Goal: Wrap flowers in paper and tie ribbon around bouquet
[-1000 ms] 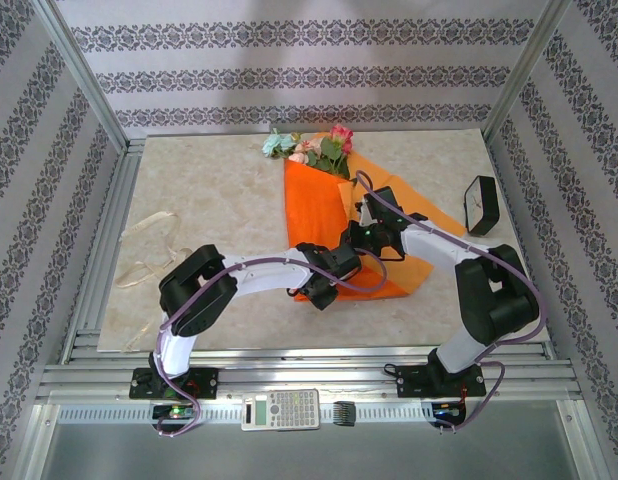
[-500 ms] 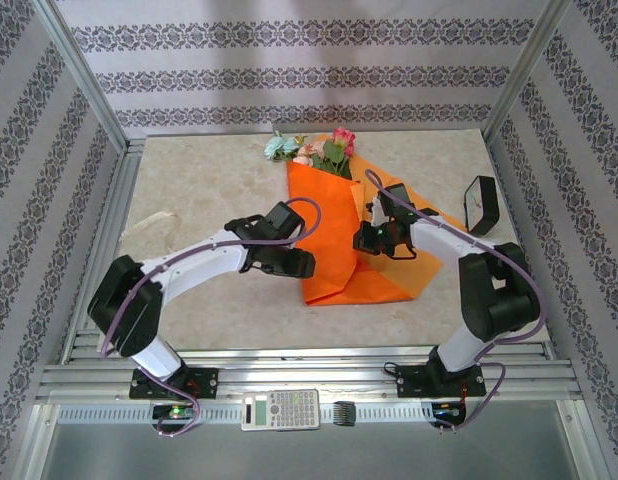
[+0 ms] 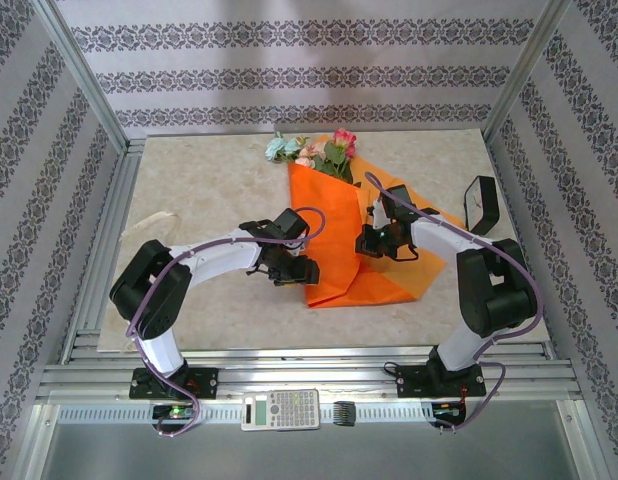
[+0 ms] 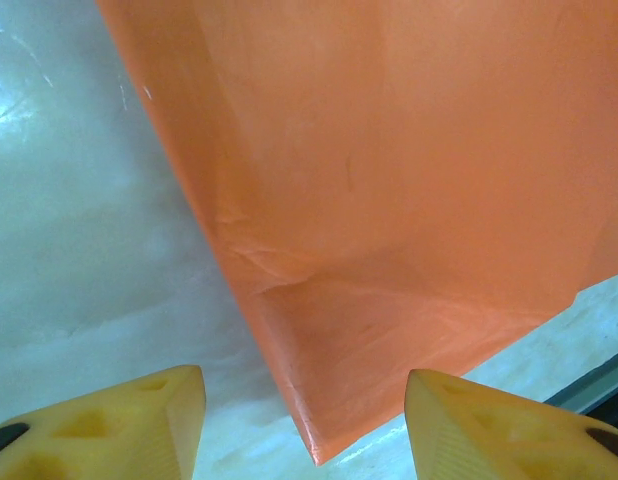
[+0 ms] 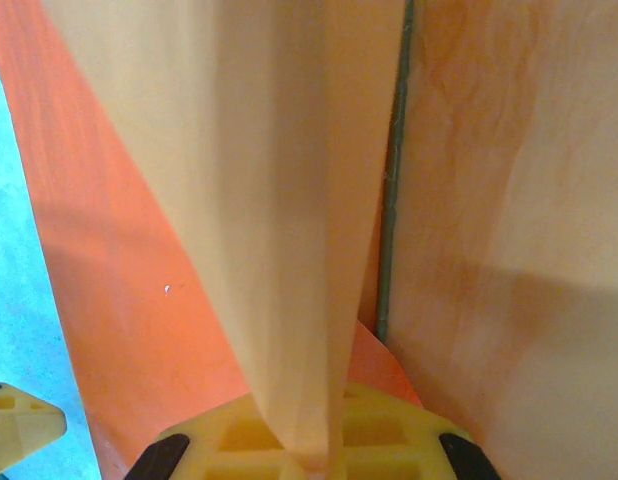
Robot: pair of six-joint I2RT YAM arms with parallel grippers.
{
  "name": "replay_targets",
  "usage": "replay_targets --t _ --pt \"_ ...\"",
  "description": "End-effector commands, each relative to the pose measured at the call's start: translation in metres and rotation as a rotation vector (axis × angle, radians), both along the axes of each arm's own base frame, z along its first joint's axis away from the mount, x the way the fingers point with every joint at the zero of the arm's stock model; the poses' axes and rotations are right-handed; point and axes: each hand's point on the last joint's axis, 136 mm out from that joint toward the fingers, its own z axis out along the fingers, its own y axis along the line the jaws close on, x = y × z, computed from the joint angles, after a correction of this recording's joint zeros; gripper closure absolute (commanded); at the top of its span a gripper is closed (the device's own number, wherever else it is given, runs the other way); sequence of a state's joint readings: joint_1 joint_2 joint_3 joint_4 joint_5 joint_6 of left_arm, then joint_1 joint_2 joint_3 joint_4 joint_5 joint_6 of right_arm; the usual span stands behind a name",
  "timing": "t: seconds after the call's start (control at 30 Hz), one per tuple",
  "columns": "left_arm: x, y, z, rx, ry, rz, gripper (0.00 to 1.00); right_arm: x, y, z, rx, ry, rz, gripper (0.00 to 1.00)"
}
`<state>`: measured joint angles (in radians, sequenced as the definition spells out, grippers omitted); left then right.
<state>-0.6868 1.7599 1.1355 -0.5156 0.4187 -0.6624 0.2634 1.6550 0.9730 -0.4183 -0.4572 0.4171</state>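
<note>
Now the left gripper (image 3: 294, 268) is hovering with its jaws apart and nothing between them, just off the left edge of the orange paper (image 3: 334, 235). A second ago it was reaching across the sheet's near end; since then it has moved to the left, beside the fold. From the left wrist, its yellow fingers (image 4: 129, 425) are framing the orange paper's (image 4: 389, 200) near corner, which is lying flat on the marbled table (image 4: 79, 230).

The right gripper (image 3: 372, 240) is staying clamped on a raised pleat of the sheet, having drifted slightly nearer. From its own wrist, the right gripper (image 5: 299, 440) is pinching that pleat of orange paper (image 5: 289, 200), and a thin green stem (image 5: 393, 200) is showing just right of it.

The flowers (image 3: 314, 150) are poking out of the far end. The left flap is now lying over the stems, so the first fold looks done. The right flap is still spreading out to the right and probably needs folding over next. The ribbon (image 3: 154, 221) is lying well apart at the table's left, so tying is still ahead.
</note>
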Motion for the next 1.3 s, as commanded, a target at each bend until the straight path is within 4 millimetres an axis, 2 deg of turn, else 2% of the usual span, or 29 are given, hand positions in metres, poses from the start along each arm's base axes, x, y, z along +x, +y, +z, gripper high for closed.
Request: replay_targets --t 0.0,0.2,0.37,0.47,0.5,0.53,0.57,0.63,0.7,0.93,1.03,1.13,1.27 --pt "0.003 -0.007 -0.008 -0.019 0.018 0.02 0.44 -0.008 -0.002 -0.001 -0.003 0.021 0.027 1.0" --pt "0.011 -0.012 -0.014 -0.01 0.014 0.018 0.46 -0.018 -0.004 0.0 0.004 0.031 0.012 1.0" --pt "0.016 -0.01 -0.024 0.05 0.023 -0.003 0.66 -0.023 -0.01 -0.01 -0.025 0.052 -0.003 1.0" --pt "0.014 -0.006 -0.032 0.074 0.036 -0.015 0.72 -0.025 -0.008 -0.011 -0.006 0.08 -0.013 1.0" --pt "0.013 -0.006 -0.034 0.075 0.042 -0.018 0.72 -0.026 -0.007 -0.009 0.002 0.089 -0.021 0.91" --pt "0.012 -0.006 -0.037 0.075 0.049 -0.02 0.72 -0.028 -0.008 -0.008 0.002 0.105 -0.041 0.75" --pt "0.011 -0.006 -0.038 0.076 0.052 -0.022 0.73 -0.03 -0.009 -0.005 0.004 0.117 -0.068 0.64" --pt "0.011 -0.007 -0.039 0.071 0.053 -0.024 0.73 -0.037 -0.011 0.002 0.018 0.128 -0.122 0.53" --pt "0.011 -0.007 -0.04 0.069 0.056 -0.025 0.74 -0.047 -0.01 0.009 0.043 0.145 -0.185 0.49" --pt "0.011 -0.009 -0.038 0.062 0.054 -0.035 0.74 -0.095 0.012 0.008 0.098 0.232 -0.329 0.52" --pt "0.011 -0.011 -0.034 0.058 0.05 -0.043 0.73 -0.109 0.005 0.001 0.092 0.239 -0.419 0.65" --pt "0.011 -0.012 -0.017 0.081 0.001 -0.087 0.66 -0.113 -0.008 -0.013 0.12 0.236 -0.532 0.76" --pt "-0.002 -0.015 0.015 0.137 -0.087 -0.213 0.55 -0.107 -0.017 -0.026 0.141 0.272 -0.56 0.79"
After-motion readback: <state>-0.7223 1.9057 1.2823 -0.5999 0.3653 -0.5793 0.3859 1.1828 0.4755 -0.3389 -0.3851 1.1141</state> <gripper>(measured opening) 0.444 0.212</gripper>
